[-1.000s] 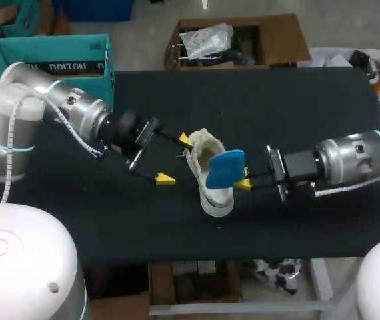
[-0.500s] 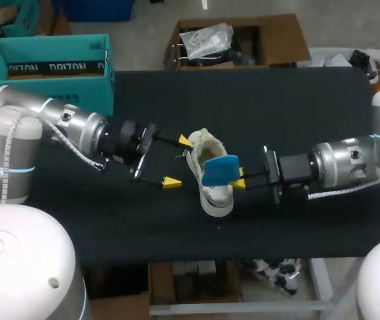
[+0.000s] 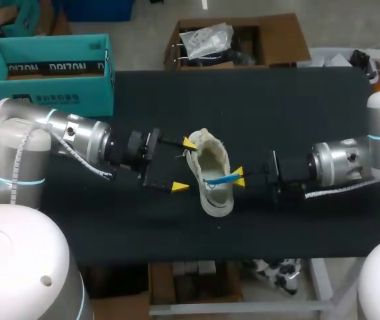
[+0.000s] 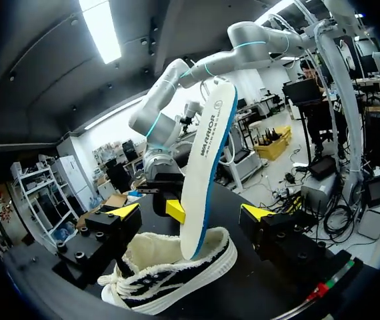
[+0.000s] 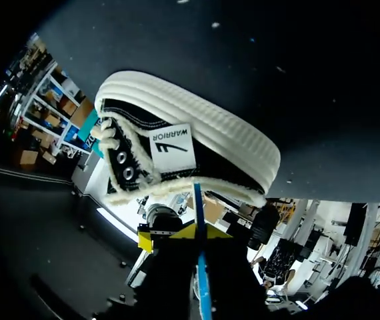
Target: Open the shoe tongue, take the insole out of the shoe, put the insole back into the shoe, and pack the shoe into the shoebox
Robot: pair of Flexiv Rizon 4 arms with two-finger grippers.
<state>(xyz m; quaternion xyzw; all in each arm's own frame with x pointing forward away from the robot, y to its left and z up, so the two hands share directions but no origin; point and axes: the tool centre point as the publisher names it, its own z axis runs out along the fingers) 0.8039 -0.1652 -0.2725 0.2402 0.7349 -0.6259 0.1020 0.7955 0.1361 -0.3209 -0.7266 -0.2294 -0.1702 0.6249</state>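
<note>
The shoe [image 3: 211, 193] is standing on its sole near the middle of the table [image 3: 297, 100], with its long axis running roughly from 6 o'clock to 12 o'clock in the head view. The insole [image 3: 218, 179] is standing steeply over the shoe opening with its lower end inside the collar, and most of its length is rising clear of the shoe. The right hand [image 3: 239, 177] is coming in from 3 o'clock and is clamping the insole by its edge, with the fingertips close together on the two faces. The left hand [image 3: 184, 165] is coming in from 9 o'clock with its fingers wide apart, one toward each end of the shoe. It is gripping nothing, and the views are not showing whether either finger is touching the shoe. The main hazard is therefore an unrestrained shoe: a downward push on a steep insole is likely to slide or tip the shoe rather than seat the insole. A second hazard is the insole buckling or catching on the collar or tongue, since only its end is entering. A third is the thin edge slipping between the right fingertips under load. The two hands are also working close together, so contact between them is possible. The shoebox [image 3: 50, 67] is sitting well apart at 10 o'clock, at the far table edge, and packing is not yet starting.
</note>
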